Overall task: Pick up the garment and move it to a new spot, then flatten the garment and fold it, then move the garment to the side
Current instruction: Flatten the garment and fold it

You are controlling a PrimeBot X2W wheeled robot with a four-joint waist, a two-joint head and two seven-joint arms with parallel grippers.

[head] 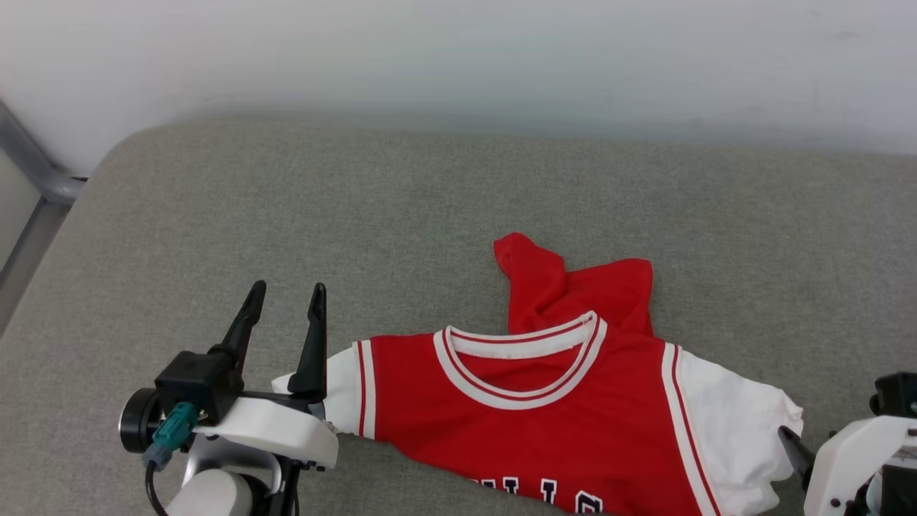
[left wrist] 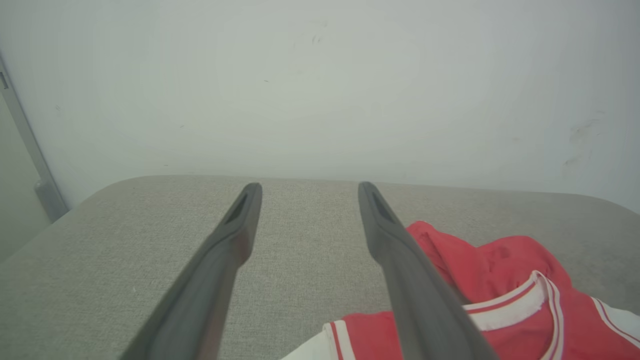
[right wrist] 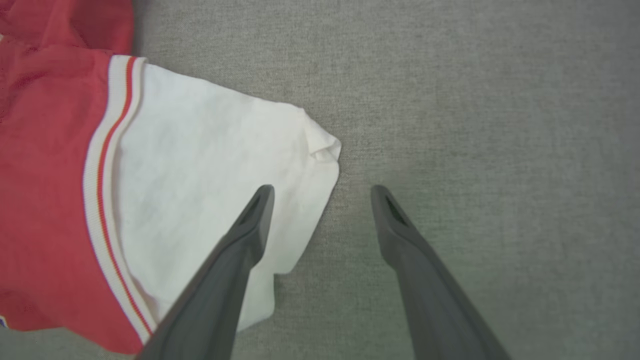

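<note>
Shirt (head: pixel 559 423) lies chest-up on the grey cushion (head: pixel 358 201), red cloth bunched behind the collar (head: pixel 516 347). Left claw (head: pixel 288 289) and right claw (right wrist: pixel 322 192) are both spread and empty, one by each sleeve. Looks like the flattening step. Next: pinch the sleeves and tug outward.

A grey woven cushion (head: pixel 430 186) carries everything. Its far edge runs along the white wall (head: pixel 458 50), and its corner is rounded where the wall meets a grey metal frame (head: pixel 36 172). The garment (head: pixel 559 423) lies directly on the fabric, well apart from the wall and front side up. It has a red body, a white red-striped collar and a white short sleeve spread to either side. A rumpled red fold juts from behind the collar toward the wall. The black chest lettering is cut off by the shirt's folded lower edge.
</note>
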